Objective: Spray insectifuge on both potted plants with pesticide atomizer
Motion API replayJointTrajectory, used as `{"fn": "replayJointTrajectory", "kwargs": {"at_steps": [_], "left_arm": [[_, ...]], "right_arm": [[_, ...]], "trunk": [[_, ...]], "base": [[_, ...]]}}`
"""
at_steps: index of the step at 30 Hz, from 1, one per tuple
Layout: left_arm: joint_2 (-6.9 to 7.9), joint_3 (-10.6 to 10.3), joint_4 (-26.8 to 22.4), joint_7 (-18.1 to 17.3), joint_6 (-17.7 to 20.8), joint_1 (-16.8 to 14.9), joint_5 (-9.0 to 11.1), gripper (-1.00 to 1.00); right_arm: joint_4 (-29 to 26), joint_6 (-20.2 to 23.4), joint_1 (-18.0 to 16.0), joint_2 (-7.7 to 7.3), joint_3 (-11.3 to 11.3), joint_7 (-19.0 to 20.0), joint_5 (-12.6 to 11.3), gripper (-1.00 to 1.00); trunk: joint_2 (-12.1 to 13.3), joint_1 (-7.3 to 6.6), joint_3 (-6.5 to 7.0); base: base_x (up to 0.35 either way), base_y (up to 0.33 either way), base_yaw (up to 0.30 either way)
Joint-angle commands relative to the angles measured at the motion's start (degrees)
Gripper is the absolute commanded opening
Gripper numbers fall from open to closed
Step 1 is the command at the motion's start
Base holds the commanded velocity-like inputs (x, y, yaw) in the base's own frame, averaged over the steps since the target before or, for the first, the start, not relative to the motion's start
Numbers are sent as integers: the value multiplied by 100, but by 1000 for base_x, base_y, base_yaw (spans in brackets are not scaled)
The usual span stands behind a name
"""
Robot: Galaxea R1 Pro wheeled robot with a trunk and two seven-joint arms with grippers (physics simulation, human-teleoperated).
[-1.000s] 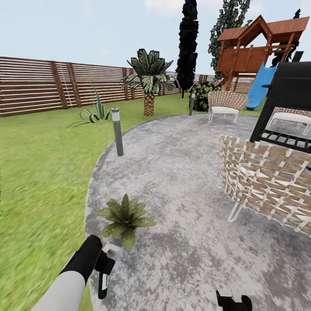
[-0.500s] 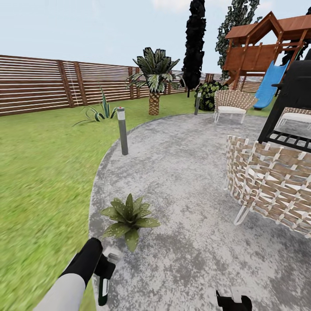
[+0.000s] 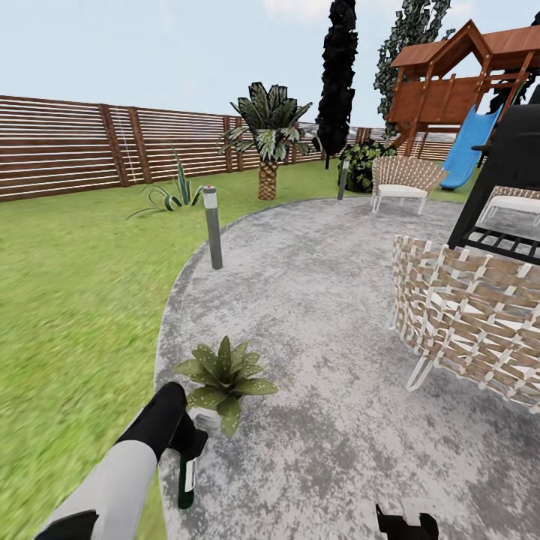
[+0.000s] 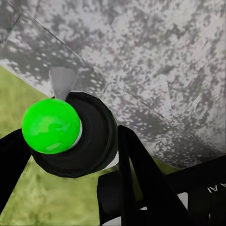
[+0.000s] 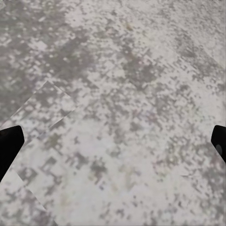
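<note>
My head camera looks forward and down across the grey paved round [image 3: 322,300] toward the slatted fence [image 3: 67,146]. My left wrist camera points steeply down, close over the paving edge [image 4: 155,70] where it meets the lawn [image 4: 14,89]. My right wrist camera faces straight down at bare paving [image 5: 117,103], a surface all three views share.

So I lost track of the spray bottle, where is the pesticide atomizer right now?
In the head view, low on the left: the pesticide atomizer hangs from the left gripper, just short of the potted plant at the paving's edge by the lawn.

No lettering anywhere is clear enough to read.
</note>
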Motion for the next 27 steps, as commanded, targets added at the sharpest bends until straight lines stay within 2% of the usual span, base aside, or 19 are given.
{"fn": "replayJointTrajectory", "kwargs": {"at_steps": [1,9,13,16,17,20,25,26,27], "left_arm": [[1,37,8,-55,23,-26,-55,-100],[211,16,264,-68,11,-25,-59,-100],[151,-53,503,-67,-8,-23,-61,-100],[108,-162,540,-69,34,-182,-12,-100],[128,-168,576,-120,39,-365,-1,-100],[177,-150,599,-302,43,-599,-8,-100],[261,-140,604,-349,46,-732,-25,-100],[280,-138,605,-350,46,-750,-26,-100],[411,-132,598,-351,49,-768,-32,-100]], "right_arm": [[11,-20,-2,0,-35,-21,60,100],[15,-20,-2,-2,-35,-20,60,100],[15,-20,-2,-3,-35,-18,60,100],[15,-20,-3,0,-35,-18,60,100],[15,-20,-3,1,-35,-18,60,100],[15,-20,-2,1,-35,-18,60,100],[15,-20,0,-3,-35,-18,60,100],[15,-20,-2,-3,-35,-18,60,100],[13,-20,-3,0,-30,-12,63,100]], "trunk": [[-2,-1,-6],[-2,-1,-6],[-2,-1,-6],[-2,-1,-6],[-2,-1,-6],[-2,-1,-6],[-2,-1,-6],[-2,-1,-6],[-2,-1,-6]], "base": [[0,0,0],[0,0,0],[0,0,0],[0,0,0],[0,0,0],[0,0,0],[0,0,0],[0,0,0],[0,0,0]]}}
